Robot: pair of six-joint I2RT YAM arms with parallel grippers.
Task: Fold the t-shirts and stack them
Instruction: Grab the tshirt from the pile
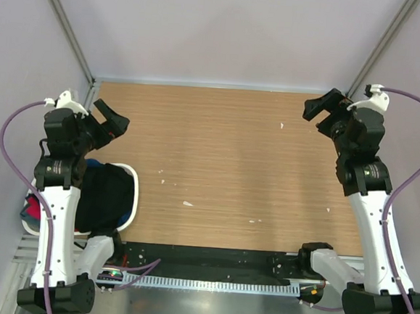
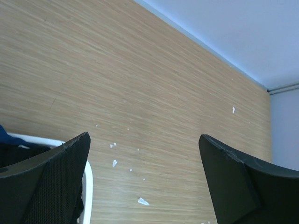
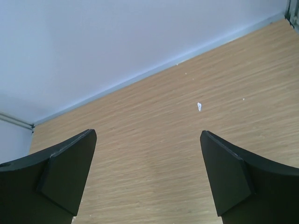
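A black t-shirt point(image 1: 109, 193) lies heaped in the white oval basket point(image 1: 134, 187) at the table's left edge, partly hidden by my left arm. A red/pink shirt point(image 1: 34, 210) shows at the basket's far left beside the arm, and a strip of blue cloth point(image 1: 122, 217) shows under the black one. Blue cloth point(image 2: 6, 136) also shows in the left wrist view. My left gripper point(image 1: 114, 117) is open and empty, raised just beyond the basket. My right gripper point(image 1: 319, 104) is open and empty, raised over the table's far right corner. Both also show open in the left wrist view point(image 2: 144, 137) and the right wrist view point(image 3: 148, 133).
The wooden table point(image 1: 231, 166) carries only small white flecks point(image 1: 187, 203). Grey walls close the back and both sides. A black rail and cable chain point(image 1: 216, 263) run along the near edge between the arm bases. The basket rim point(image 2: 88, 186) sits under my left finger.
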